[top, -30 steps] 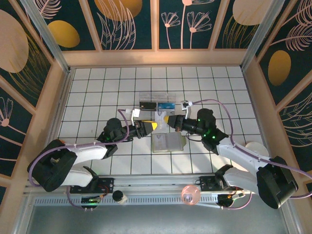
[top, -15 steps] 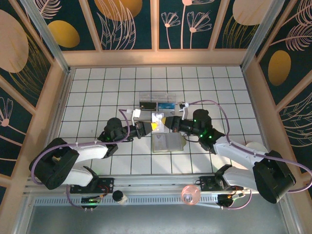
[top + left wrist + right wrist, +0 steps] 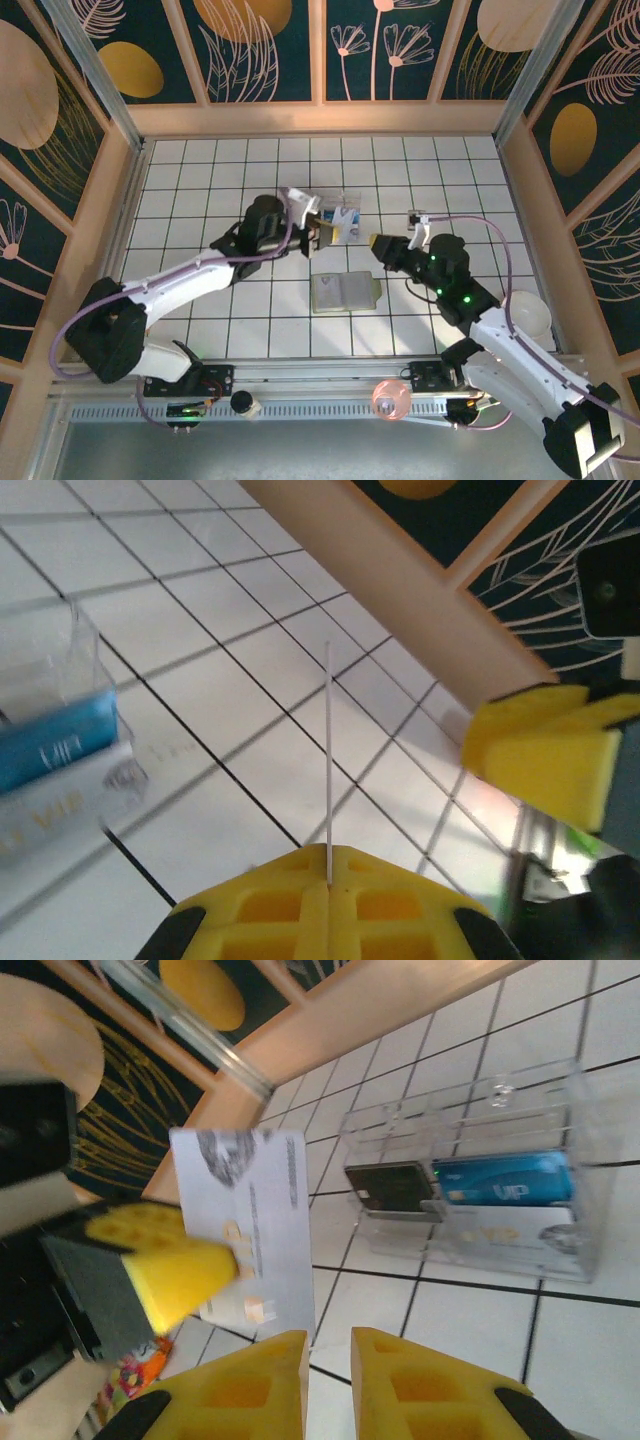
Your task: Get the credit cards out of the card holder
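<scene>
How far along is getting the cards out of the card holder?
Looks done: a dark card and a blue card sit in the clear box. In hand: the left gripper has its jaws shut on a pale card near that box. Left: setting it down; the card holder lies on the table, and I can't tell whether more cards are inside.

1. Card holder [image 3: 345,292]: lies open on the white tiled table [image 3: 200,180], touched by neither arm.
2. Left gripper [image 3: 322,232]: at the near edge of the clear plastic box [image 3: 340,205].
3. Right gripper [image 3: 380,243]: right of the box, apart from both.
</scene>
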You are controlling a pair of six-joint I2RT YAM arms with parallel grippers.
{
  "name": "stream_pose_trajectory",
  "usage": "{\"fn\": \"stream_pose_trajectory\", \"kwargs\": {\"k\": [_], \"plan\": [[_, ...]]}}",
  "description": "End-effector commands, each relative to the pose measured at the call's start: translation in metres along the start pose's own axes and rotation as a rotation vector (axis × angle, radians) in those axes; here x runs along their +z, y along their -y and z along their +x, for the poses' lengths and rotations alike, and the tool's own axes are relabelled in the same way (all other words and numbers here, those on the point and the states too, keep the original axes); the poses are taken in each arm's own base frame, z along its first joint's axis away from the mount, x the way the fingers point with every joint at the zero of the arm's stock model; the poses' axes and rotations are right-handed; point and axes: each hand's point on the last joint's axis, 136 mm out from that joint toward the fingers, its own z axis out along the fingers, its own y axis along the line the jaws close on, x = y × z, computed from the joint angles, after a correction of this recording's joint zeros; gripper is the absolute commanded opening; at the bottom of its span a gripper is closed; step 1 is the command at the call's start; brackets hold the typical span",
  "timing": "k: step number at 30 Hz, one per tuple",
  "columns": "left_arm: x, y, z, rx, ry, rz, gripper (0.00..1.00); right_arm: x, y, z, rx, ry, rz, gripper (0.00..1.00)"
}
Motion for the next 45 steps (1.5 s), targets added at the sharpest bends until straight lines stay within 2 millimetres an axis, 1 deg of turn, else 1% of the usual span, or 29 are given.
{"fn": "stream_pose_trajectory", "kwargs": {"k": [1,5,7,10,11,13,16,22,26,29,37,40,45], "plan": [[0.005,-0.02,0.015,0.288,-0.207,-0.104,0.0,-0.006,0.026,0.009,0.007,-0.02,0.088,0.19],[0.011,-0.031,0.0,0.543,-0.299,-0.144,0.0,-0.009,0.036,0.011,0.026,-0.031,0.11,0.18],[0.016,-0.036,-0.002,0.634,-0.362,-0.148,0.0,-0.011,0.042,0.012,0.038,-0.032,0.123,0.18],[0.02,-0.042,0.004,0.795,-0.452,-0.106,0.0,-0.012,0.048,0.015,0.06,-0.036,0.129,0.17],[0.028,-0.05,0.016,0.827,-0.506,-0.089,0.0,-0.013,0.05,0.014,0.065,-0.036,0.132,0.17],[0.033,-0.056,0.017,0.871,-0.552,-0.068,0.0,-0.013,0.052,0.015,0.071,-0.042,0.141,0.17],[0.042,-0.064,0.018,0.878,-0.615,-0.037,0.0,-0.014,0.058,0.012,0.07,-0.04,0.166,0.16],[0.058,-0.078,0.02,0.948,-0.668,-0.024,0.0,-0.017,0.069,0.008,0.085,-0.039,0.213,0.16],[0.061,-0.088,0.027,0.99,-0.726,-0.02,0.0,-0.017,0.076,0.007,0.094,-0.048,0.238,0.16],[0.063,-0.091,0.032,1.016,-0.741,-0.003,0.0,-0.017,0.081,0.006,0.103,-0.053,0.257,0.16],[0.07,-0.108,0.053,1.008,-0.791,-0.004,0.0,-0.01,0.088,0.001,0.126,-0.056,0.264,0.16],[0.074,-0.114,0.055,1.014,-0.787,-0.025,0.0,-0.006,0.089,0.001,0.132,-0.068,0.261,0.16],[0.078,-0.119,0.053,1.014,-0.775,-0.031,0.0,-0.004,0.09,0.001,0.136,-0.071,0.263,0.15]]}}
